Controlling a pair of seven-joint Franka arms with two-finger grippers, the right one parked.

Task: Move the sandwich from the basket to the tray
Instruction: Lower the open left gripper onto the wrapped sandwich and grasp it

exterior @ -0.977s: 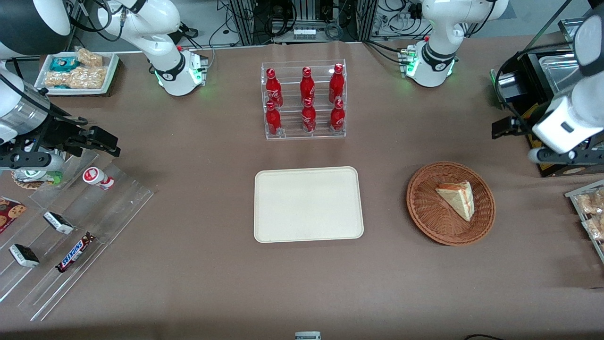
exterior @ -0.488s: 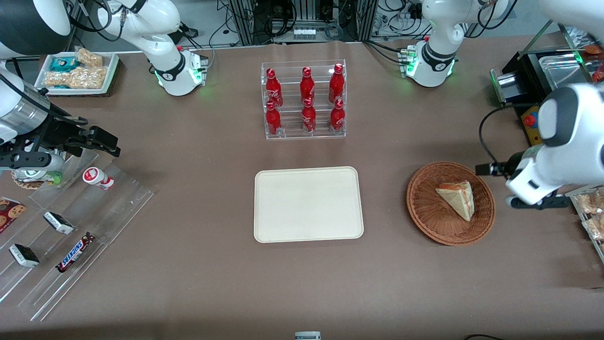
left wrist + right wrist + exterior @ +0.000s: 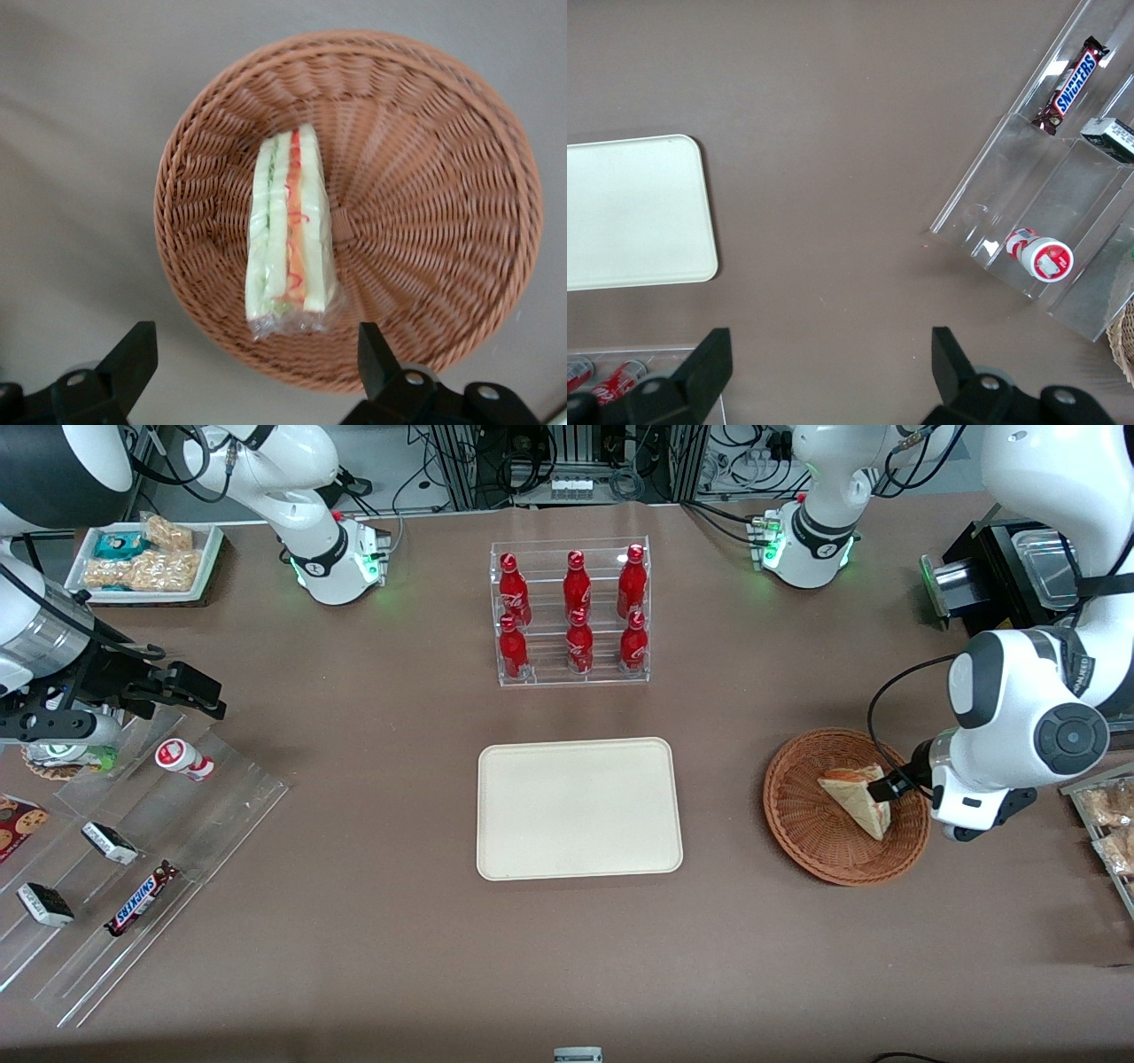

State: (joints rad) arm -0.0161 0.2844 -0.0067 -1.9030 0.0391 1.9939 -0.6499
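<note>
I read the hand as released: its two fingers stand wide apart above the basket, near the rim, gripping nothing. The sandwich lies in the basket, wrapped in clear film, filling edge facing the wrist camera, off the basket's centre. In the front view the sandwich sits in the half of the basket toward the working arm, with the arm's wrist partly over that rim. The tray lies on the table, well apart from the basket, toward the parked arm's end.
</note>
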